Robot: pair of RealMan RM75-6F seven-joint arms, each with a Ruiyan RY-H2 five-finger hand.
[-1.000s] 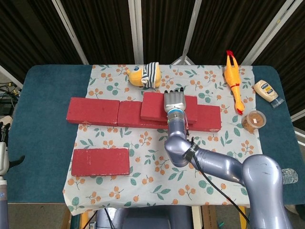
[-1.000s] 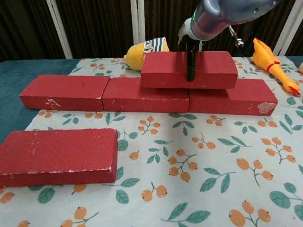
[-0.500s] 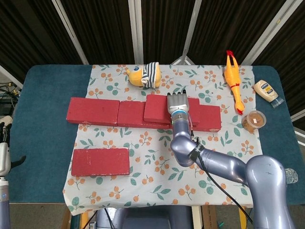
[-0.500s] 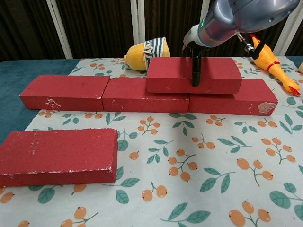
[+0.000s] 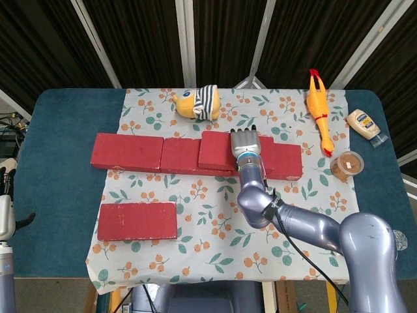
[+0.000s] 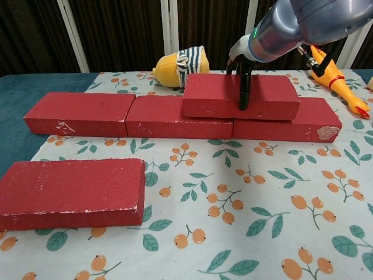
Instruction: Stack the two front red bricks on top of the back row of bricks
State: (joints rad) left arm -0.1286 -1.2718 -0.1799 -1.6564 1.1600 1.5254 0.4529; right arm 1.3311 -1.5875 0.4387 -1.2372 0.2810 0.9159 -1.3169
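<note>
With our right hand (image 5: pixel 245 145) clamped on the brick (image 6: pixel 240 96) at upper centre, just above the back row (image 6: pixel 134 115), we should lower it and release gently, leaving it level across the seam.

Right hand (image 6: pixel 243 70) grips top brick (image 6: pixel 240 96), thumb down its front face. Brick hovers just above middle and right bricks of back row (image 6: pixel 175 116). Front brick (image 6: pixel 70 192) lies alone on cloth (image 6: pixel 262 198).
</note>
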